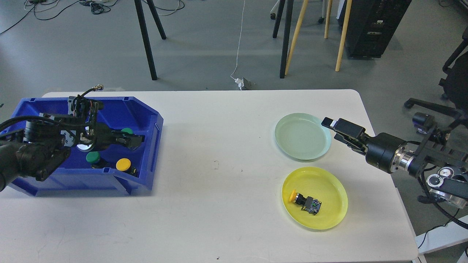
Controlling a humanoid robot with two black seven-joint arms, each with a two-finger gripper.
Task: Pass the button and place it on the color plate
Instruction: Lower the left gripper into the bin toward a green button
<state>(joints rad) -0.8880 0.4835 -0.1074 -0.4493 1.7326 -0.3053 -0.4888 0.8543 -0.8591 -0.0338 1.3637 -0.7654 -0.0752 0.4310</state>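
A blue bin at the table's left holds a green button, a yellow button and another green button. My left gripper reaches inside the bin, its dark tip right beside the far green button; I cannot tell its fingers apart or see whether it holds anything. A pale green plate lies empty at the right. A yellow plate in front of it holds a yellow-capped button lying on its side. My right gripper hovers open and empty at the green plate's right rim.
The white table has its right edge close to the plates. Behind it on the floor are stand legs, a white cable with a plug and an office chair at the far right.
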